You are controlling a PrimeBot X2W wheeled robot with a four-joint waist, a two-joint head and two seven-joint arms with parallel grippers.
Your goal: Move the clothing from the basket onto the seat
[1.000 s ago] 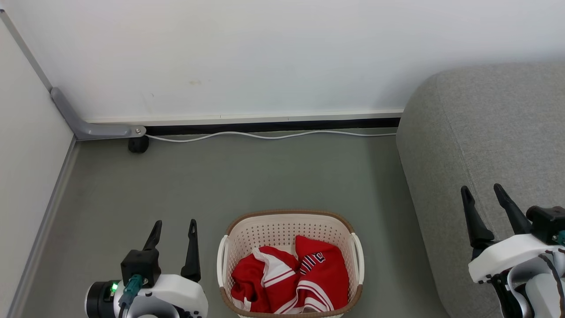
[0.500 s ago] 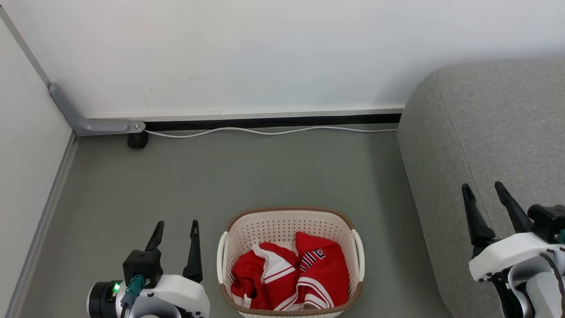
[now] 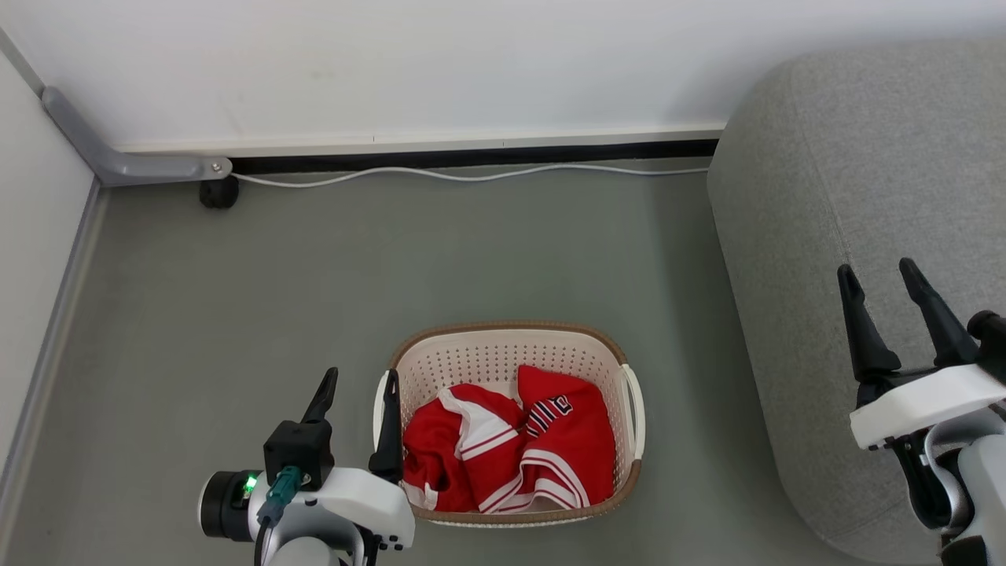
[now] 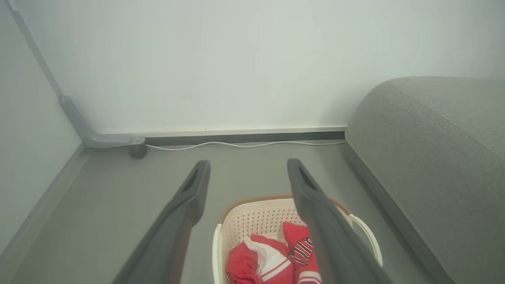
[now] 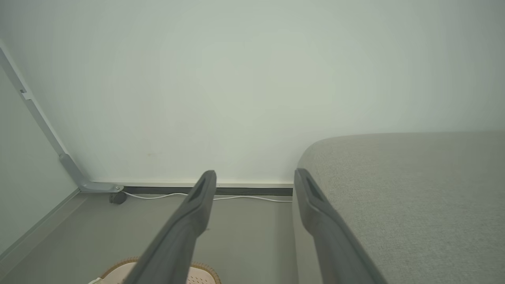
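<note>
Lower the spread, empty left gripper (image 3: 360,377), poised just beside the cream perforated plastic basket (image 3: 503,327), over its brown rim onto the highest fold, then pinch deep. Crumpled red sports clothing (image 3: 511,452) with white stripes, heaped inside that basket on the floor (image 3: 236,314), apart from the large grey woven-fabric seat (image 3: 864,157). Likewise spread and empty, the right gripper (image 3: 876,271), by the seat's edge.

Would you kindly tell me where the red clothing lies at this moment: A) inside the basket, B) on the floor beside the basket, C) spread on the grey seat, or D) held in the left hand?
A: the clothing lies bunched inside the basket, which stands left of the seat.
</note>
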